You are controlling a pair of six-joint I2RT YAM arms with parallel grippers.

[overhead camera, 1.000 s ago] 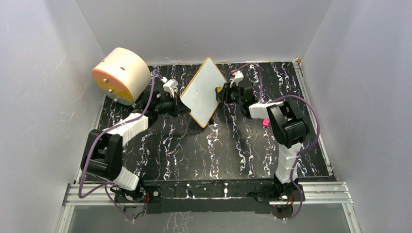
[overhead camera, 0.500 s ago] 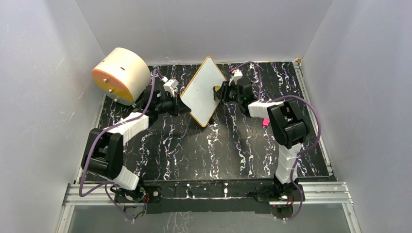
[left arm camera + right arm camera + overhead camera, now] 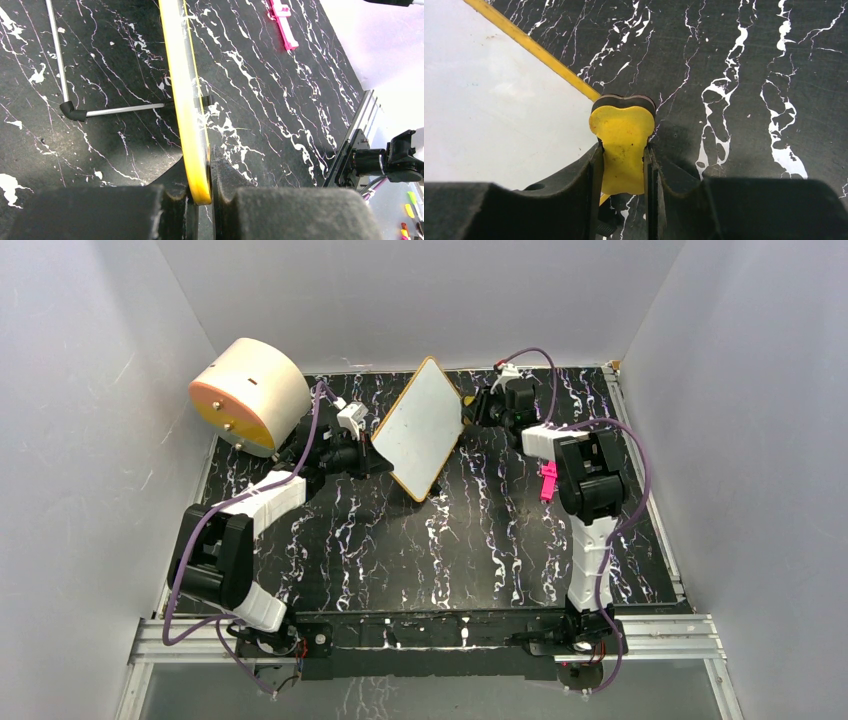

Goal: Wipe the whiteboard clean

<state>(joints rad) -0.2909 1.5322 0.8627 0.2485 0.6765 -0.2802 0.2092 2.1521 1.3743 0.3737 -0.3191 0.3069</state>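
— How is the left claw [image 3: 364, 452] [image 3: 200, 194] seen?

— It is clenched on the whiteboard [image 3: 418, 430] [image 3: 186, 85]. The thin yellow-orange frame is pinched between the two black jaws at the bottom middle of the left wrist view.

— And where is the whiteboard found?

— In the upper middle of the top view, raised on one corner like a diamond. Its surface is white, smooth and flat, and the corners are rounded. A thin metal rod [image 3: 120, 109] with a black cap is seen behind it.

— What is held by the right claw [image 3: 480, 408] [image 3: 623, 167]?

— It is closed on an eraser [image 3: 623, 132]. The body is yellow and matt, with a lobed outline, and a dark layer is fixed on its far end. This end is placed at the board's frame, near the right corner of the board in the top view. Whether it presses there cannot be told.

— What else is noticed?

— The table [image 3: 450, 540] is black with white veins like marble. A cream cylinder [image 3: 250, 392] with an orange face is seen at the upper left, and a small pink plastic piece [image 3: 547, 483] [image 3: 281, 20] lies beside the right arm.
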